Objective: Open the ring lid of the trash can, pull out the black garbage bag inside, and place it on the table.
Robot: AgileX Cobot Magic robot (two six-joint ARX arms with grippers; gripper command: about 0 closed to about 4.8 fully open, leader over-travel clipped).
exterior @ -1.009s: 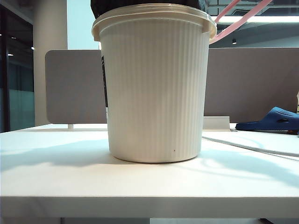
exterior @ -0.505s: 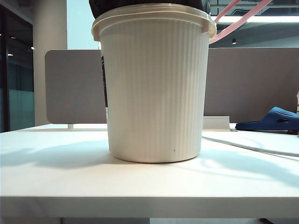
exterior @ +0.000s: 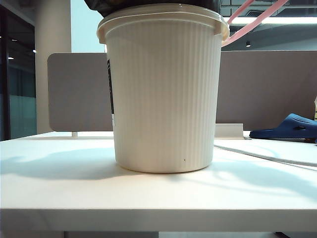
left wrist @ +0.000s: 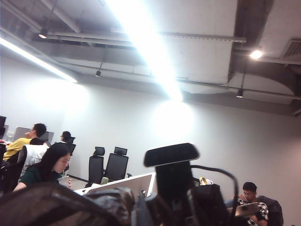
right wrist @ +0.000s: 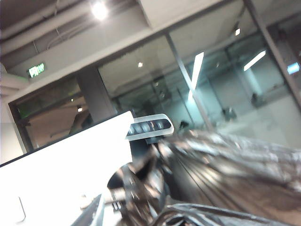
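Office background: a grey panel (exterior: 79, 91) stands behind the white table (exterior: 59, 188).

Exterior view, left to right:
- The ribbed cream bin (exterior: 166, 94) stands upright at the table's centre, with a black label on its left flank.
- The bag (exterior: 106, 5) shows as a dark crinkled strip above the rim, bulging past it on the left. The rest is cut off by the picture's top edge.
- The pink lid (exterior: 247, 27) is swung up and slants away from the rim's right side.
- A blue slipper (exterior: 290, 126) lies far right, well apart from the bin.

Left wrist view: I see ceiling lights and seated people. The left claw (left wrist: 140, 212) is closed, and crumpled bag film is bunched right at it and apparently pinched.

Right wrist view: this is blurred, with glass walls behind. The right claw (right wrist: 138, 188) sits among glossy folds of the bag. It is partly open, but I cannot tell whether it grips anything.
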